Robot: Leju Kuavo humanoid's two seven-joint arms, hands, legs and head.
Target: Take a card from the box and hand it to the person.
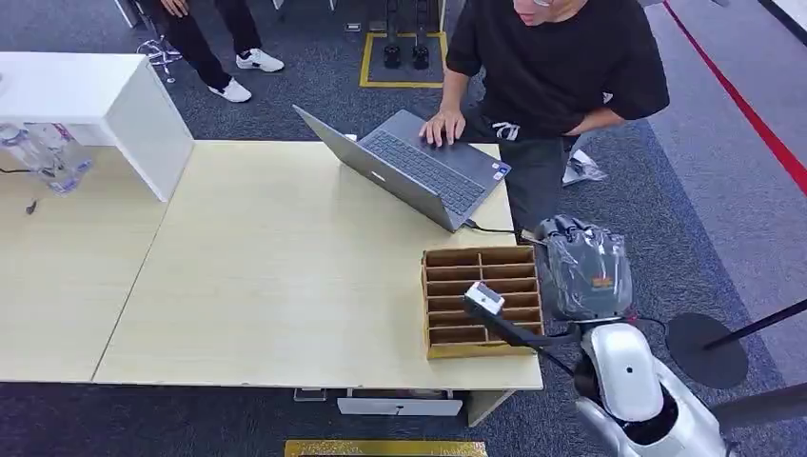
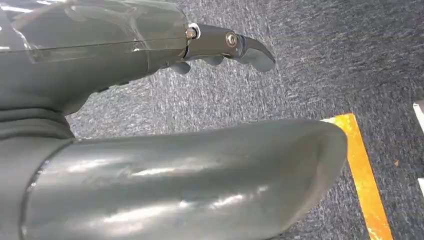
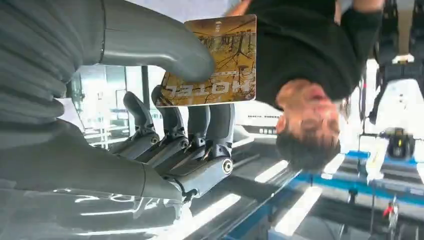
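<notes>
We read the scene outward from the box (image 1: 482,301), a brown divided tray at the near right corner of the desk (image 1: 276,276).

Far left of the box, one white cabinet (image 1: 105,105) stands on the desk, with a second person's legs (image 1: 214,43) on the carpet beyond it. The left hand (image 2: 150,125), seen in its wrist view, hangs over blue carpet with a single orange floor stripe (image 2: 365,185); it holds nothing, and its fingers look loosely extended.

Behind the box, one open laptop (image 1: 419,171) sits under one palm of the person (image 1: 561,67) in the black shirt.

Just right of the box, the right hand (image 1: 588,267) is raised. Its wrist view shows one card (image 3: 215,62), yellow-brown and printed, pinched between thumb and fingers (image 3: 195,125), the person directly beyond it.

We judge the card already drawn from the box and the handover under way. The next move calls for extending the card toward the person and releasing only once it is taken.
</notes>
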